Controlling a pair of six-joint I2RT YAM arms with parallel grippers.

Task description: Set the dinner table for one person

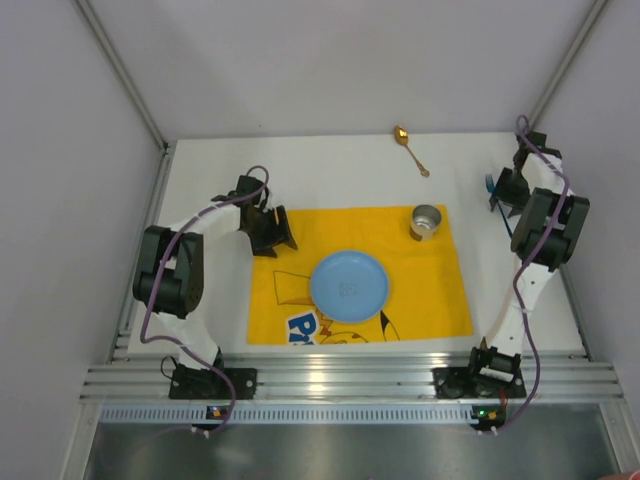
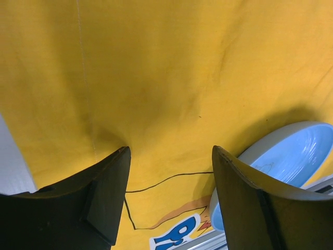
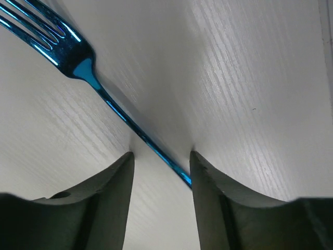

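A yellow printed placemat (image 1: pixel 360 272) lies on the white dinner table (image 1: pixel 330 165). A blue plate (image 1: pixel 348 285) sits at its middle and a metal cup (image 1: pixel 425 221) at its far right corner. A gold spoon (image 1: pixel 410 149) lies on the table behind the mat. My left gripper (image 1: pixel 272 232) is open, its fingertips low over the mat's far left corner (image 2: pixel 156 104), with the plate (image 2: pixel 291 153) to its right. My right gripper (image 3: pixel 161 156) is open and low over the table at the right edge, its fingers either side of the handle of a blue fork (image 3: pixel 78 57).
Silver rails edge the table (image 1: pixel 140 250). Grey enclosure walls stand at the back and sides. The arm bases sit on the front rail (image 1: pixel 340 380).
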